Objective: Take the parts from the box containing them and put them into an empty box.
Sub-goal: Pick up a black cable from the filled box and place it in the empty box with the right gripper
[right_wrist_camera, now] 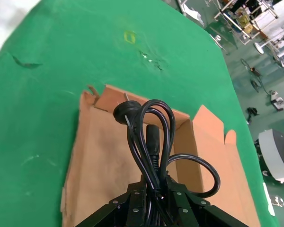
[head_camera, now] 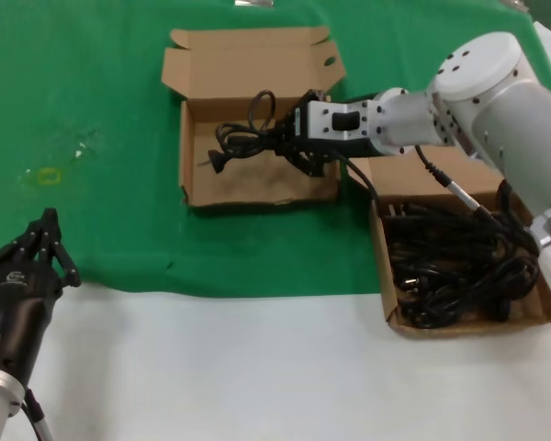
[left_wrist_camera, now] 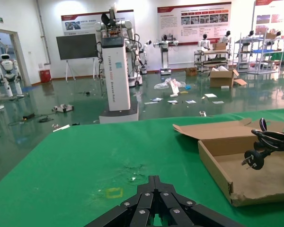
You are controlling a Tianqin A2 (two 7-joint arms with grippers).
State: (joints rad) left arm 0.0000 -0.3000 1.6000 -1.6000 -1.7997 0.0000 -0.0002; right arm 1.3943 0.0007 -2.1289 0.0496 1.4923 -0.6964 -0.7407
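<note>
So my head cam has the whole layout: green table cloth (head_camera: 92,92), the box with the ragged front edge (head_camera: 257,129) up the middle, and the full box (head_camera: 459,266) on my right, stuffed with black cords (head_camera: 459,266). My right gripper (head_camera: 289,138) is reaching over the ragged box, clamped on one coiled cord (head_camera: 243,138) held above its floor. The right wrist cam shows it closer up: loops (right_wrist_camera: 151,137) and a plug bunched right at my fingers. My left gripper (head_camera: 41,248) sits parked at the near left edge of the cloth, fingers together. Its wrist cam catches the plug (left_wrist_camera: 253,158) dangling over the box floor from the side.
</note>
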